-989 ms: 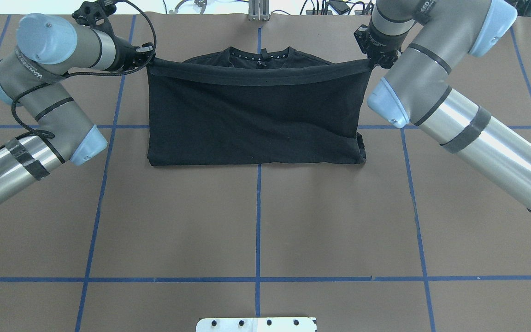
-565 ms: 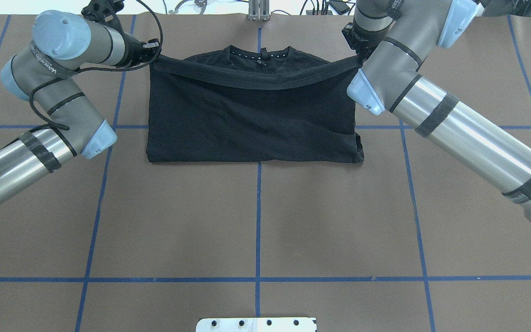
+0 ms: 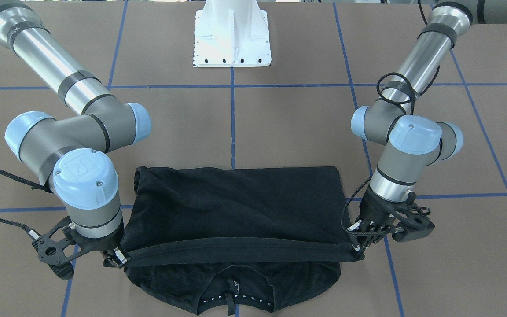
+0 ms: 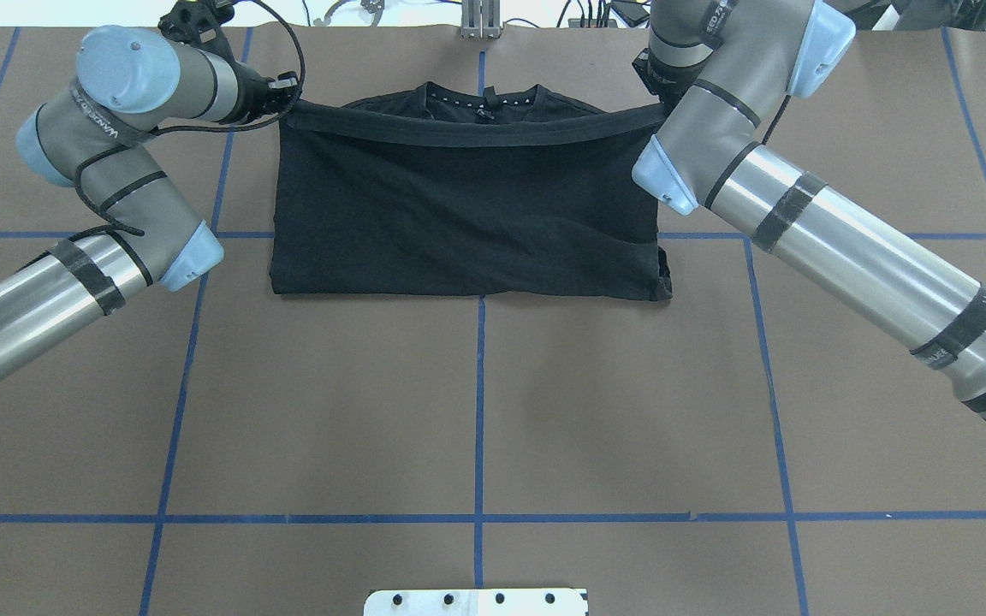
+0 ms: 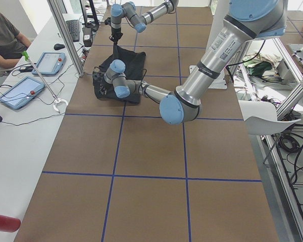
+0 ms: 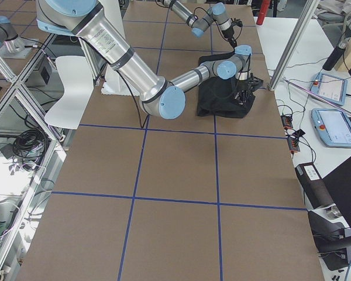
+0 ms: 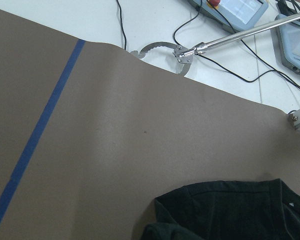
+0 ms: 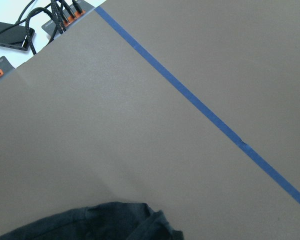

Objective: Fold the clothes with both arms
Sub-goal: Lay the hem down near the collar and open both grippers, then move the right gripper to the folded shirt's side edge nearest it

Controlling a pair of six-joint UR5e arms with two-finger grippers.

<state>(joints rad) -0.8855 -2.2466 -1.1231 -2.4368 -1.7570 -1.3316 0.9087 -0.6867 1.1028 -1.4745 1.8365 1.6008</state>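
T-shirt [image 3: 236,207] hem pinched taut between left pincer [image 3: 355,245] and right pincer [image 3: 119,258].

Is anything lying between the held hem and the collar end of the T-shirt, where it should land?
Nothing visible. The left gripper and right gripper pinch the corners of the hem. Between it and the collar lies only fabric of the T-shirt itself, on the brown table.

I see the black short-sleeved cotton T-shirt [image 4: 467,205] lying on the brown paper-covered table [image 4: 476,411], across its centre line and well away from the white metal pedestal base [image 3: 232,35], collar at the far edge and fold nearest the base. The black two-finger left gripper [image 4: 285,92] pinches the hem's left corner, the black two-finger right gripper [image 3: 120,258] its right corner, the hem stretched between them just before the collar.
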